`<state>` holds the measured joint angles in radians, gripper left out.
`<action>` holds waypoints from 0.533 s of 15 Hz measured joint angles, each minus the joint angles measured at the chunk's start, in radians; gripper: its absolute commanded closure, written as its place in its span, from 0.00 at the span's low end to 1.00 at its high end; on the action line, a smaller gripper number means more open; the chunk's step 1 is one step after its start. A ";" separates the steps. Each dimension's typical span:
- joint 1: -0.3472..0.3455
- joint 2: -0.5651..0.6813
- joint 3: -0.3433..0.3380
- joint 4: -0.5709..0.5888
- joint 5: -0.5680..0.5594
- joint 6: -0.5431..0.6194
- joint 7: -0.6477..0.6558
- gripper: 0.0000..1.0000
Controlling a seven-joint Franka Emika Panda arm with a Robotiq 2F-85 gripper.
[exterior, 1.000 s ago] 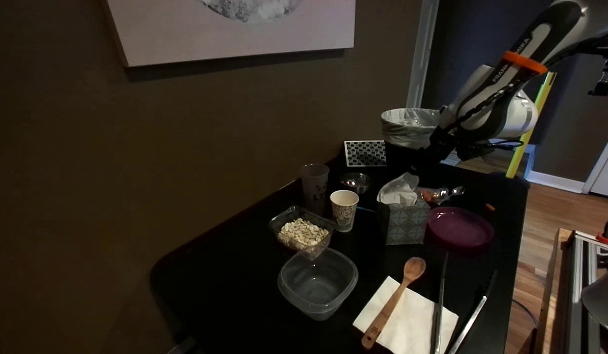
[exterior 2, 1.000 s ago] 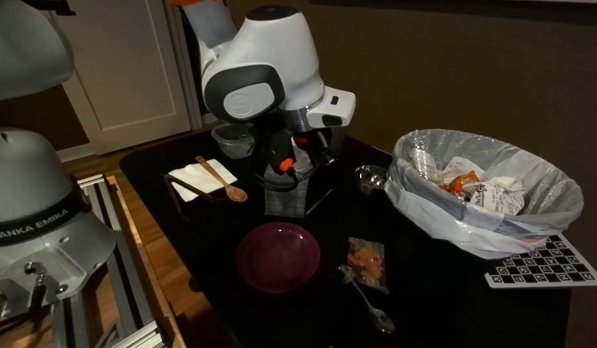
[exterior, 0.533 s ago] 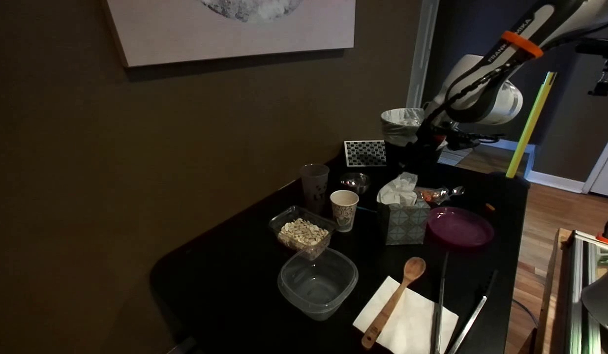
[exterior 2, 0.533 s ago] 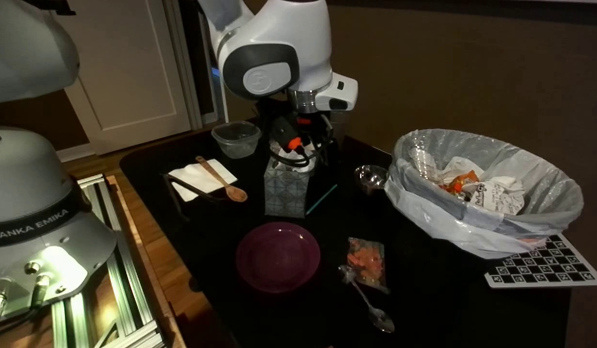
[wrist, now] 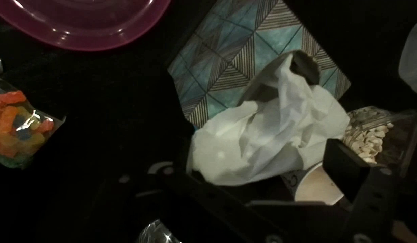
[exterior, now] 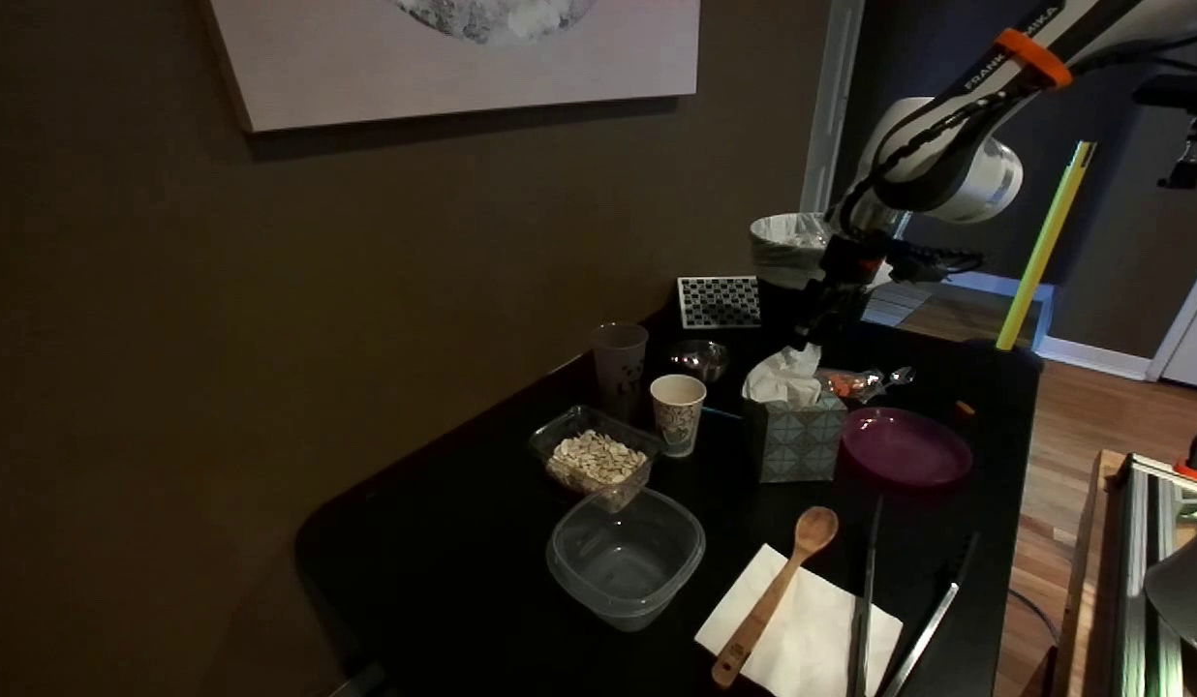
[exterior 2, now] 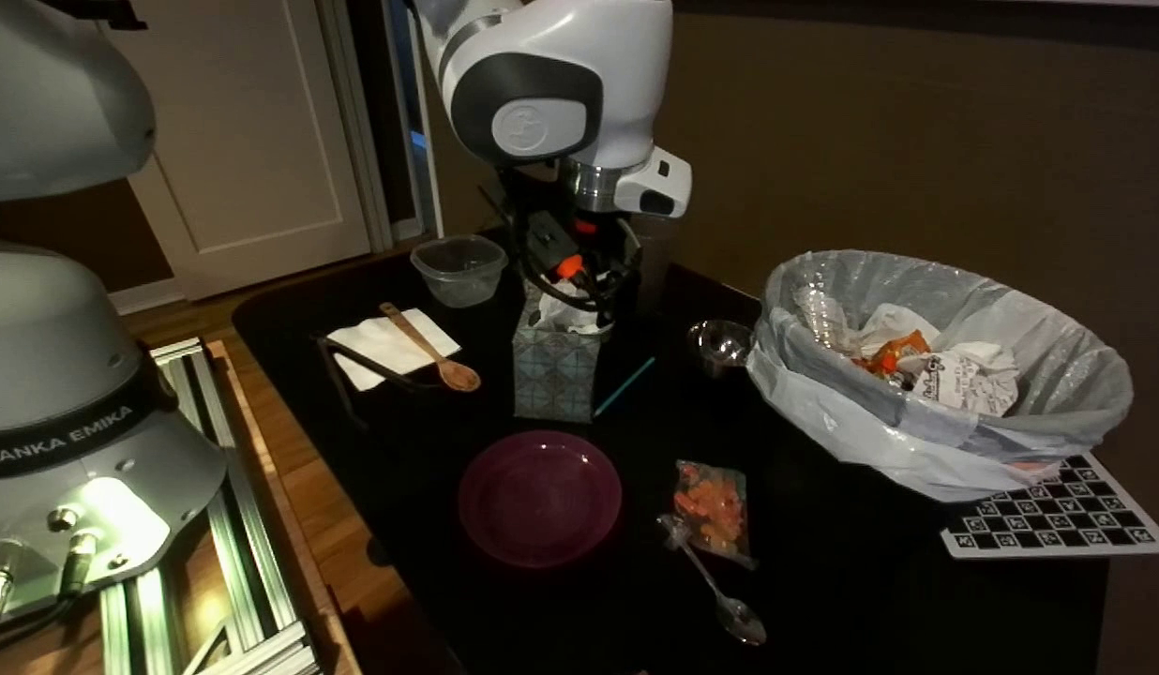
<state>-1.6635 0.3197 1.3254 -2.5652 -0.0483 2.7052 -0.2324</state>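
I'm reading FRANKA EMIKA point(exterior 2: 58, 444) on the robot's base point(exterior 2: 82, 375), while its arm point(exterior: 933, 155) is showing FRANK point(exterior: 984, 73) and MIKA point(exterior: 1041, 19) on either side of an orange band point(exterior: 1034, 58). Print on the plastic cup point(exterior: 619, 366) and binned paper point(exterior 2: 969, 380) is looking illegible.

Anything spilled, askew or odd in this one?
A small orange piece lies loose beyond the purple plate in an exterior view, outside the clear bag of similarly coloured bits, so possibly dropped. The tissue poking from its box looks normal.

White tissue point(wrist: 269, 145) sticks up from the patterned tissue box point(wrist: 228, 57); near that box: spread fingers point(wrist: 345, 170), purple plate point(wrist: 90, 23), paper cup point(wrist: 318, 189).
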 measured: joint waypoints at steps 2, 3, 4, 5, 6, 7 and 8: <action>-0.010 0.008 0.009 0.000 0.000 -0.032 -0.009 0.37; -0.011 0.012 0.010 0.000 0.000 -0.040 -0.011 0.45; -0.011 0.013 0.011 0.000 0.000 -0.042 -0.011 0.55; -0.011 0.013 0.011 0.000 0.000 -0.042 -0.011 0.61; -0.011 0.013 0.011 0.000 -0.001 -0.042 -0.011 0.68; -0.010 0.013 0.011 0.000 -0.001 -0.042 -0.012 0.77; -0.010 0.013 0.011 0.000 -0.001 -0.042 -0.012 0.83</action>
<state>-1.6733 0.3328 1.3364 -2.5651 -0.0494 2.6633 -0.2441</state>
